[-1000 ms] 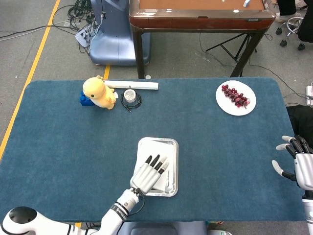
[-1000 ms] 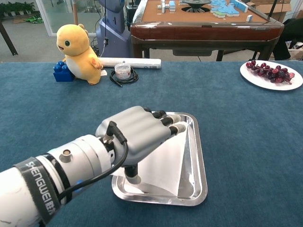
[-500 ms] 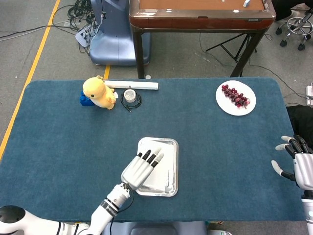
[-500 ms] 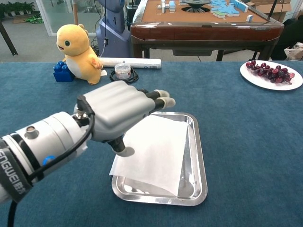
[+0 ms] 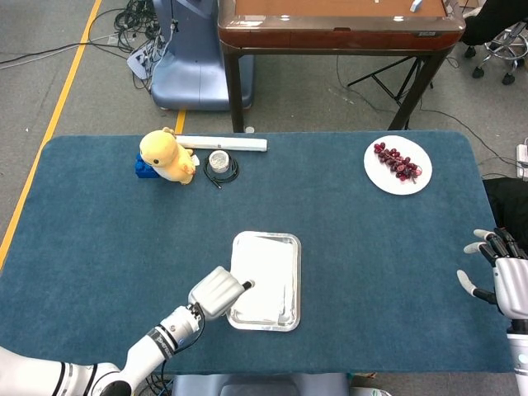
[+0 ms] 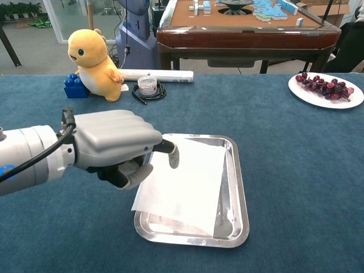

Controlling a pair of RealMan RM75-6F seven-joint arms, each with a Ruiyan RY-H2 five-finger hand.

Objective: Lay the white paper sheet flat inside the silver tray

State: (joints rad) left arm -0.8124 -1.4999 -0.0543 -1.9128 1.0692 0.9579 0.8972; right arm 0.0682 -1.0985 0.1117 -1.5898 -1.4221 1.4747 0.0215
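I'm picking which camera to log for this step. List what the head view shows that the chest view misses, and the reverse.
Only the head view: the right hand, open at the table's right edge, and the floor with its yellow line.

Only the chest view: the paper's near-left corner overhanging the silver tray rim, and the game pieces on the brown table behind.

Both: the left hand curled with one finger out over the white paper sheet, the yellow plush, and the plate of grapes.
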